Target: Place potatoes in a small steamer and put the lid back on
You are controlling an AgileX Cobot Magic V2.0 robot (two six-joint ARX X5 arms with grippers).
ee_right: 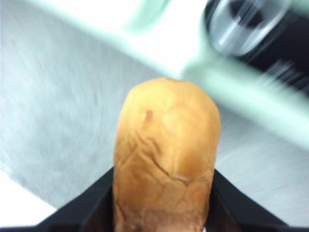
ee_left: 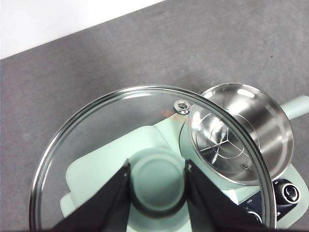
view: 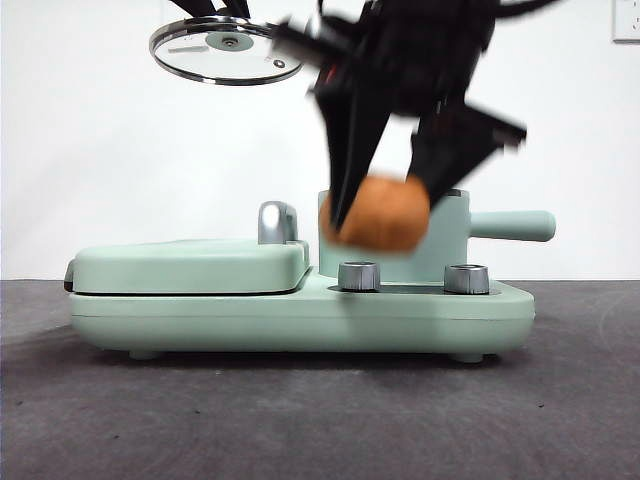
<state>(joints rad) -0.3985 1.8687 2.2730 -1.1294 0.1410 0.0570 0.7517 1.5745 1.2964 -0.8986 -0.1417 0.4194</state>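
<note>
Potato (view: pixel 378 226) hangs in front of the steamer (view: pixel 447 240), clenched in the right gripper (view: pixel 385 215); the left gripper (ee_left: pixel 157 181) clasps the lid (view: pixel 226 50), raised well above the steamer.

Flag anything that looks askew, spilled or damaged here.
Nothing stands out. The lid is off only because the left gripper holds it by its knob, and the right gripper grips the potato in front of the open steamer.
</note>
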